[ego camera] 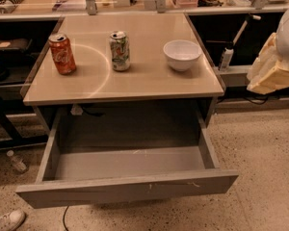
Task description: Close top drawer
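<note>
The top drawer (127,189) is a wide shallow grey drawer, pulled far out from under the beige tabletop (144,78). Its inside looks empty. Its flat front faces me, with small pale scratch marks right of centre. My gripper (272,71) is at the right edge of the view, level with the table's right side and well apart from the drawer. It shows as pale cream parts below a white arm casing.
On the tabletop stand an orange can (62,54), a green and white can (119,51) and a white bowl (182,55). A plastic bottle (17,161) and a shoe (7,220) lie on the speckled floor at left. Dark shelving flanks the table.
</note>
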`<act>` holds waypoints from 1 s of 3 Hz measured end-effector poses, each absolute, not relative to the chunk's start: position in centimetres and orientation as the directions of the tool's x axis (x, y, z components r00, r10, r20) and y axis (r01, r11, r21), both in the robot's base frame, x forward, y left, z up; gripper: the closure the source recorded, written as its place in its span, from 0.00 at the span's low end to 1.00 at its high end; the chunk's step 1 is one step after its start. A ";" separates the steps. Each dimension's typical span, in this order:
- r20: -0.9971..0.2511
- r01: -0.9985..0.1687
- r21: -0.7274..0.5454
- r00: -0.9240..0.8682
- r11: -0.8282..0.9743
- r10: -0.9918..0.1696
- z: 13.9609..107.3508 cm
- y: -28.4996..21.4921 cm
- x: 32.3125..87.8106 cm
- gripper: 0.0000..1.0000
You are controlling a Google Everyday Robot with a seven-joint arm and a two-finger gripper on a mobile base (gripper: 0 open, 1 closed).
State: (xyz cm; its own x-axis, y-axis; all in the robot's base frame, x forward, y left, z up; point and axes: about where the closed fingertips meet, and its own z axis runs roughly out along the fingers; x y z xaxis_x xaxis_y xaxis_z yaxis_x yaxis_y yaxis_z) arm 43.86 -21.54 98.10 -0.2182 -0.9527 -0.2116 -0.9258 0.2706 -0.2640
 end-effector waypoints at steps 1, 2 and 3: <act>-0.212 -0.926 -0.264 -0.218 0.271 -0.953 98.1 -21.5 43.9 0.89; -0.212 -0.926 -0.264 -0.218 0.271 -0.953 98.1 -21.5 43.9 1.00; -0.211 -0.926 -0.264 -0.218 0.271 -0.953 98.1 -21.5 43.9 1.00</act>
State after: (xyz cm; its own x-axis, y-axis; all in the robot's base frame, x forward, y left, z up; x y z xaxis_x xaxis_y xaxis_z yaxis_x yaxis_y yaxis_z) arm 43.86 -21.54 98.10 -0.2182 -0.9527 -0.2115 -0.9257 0.2707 -0.2642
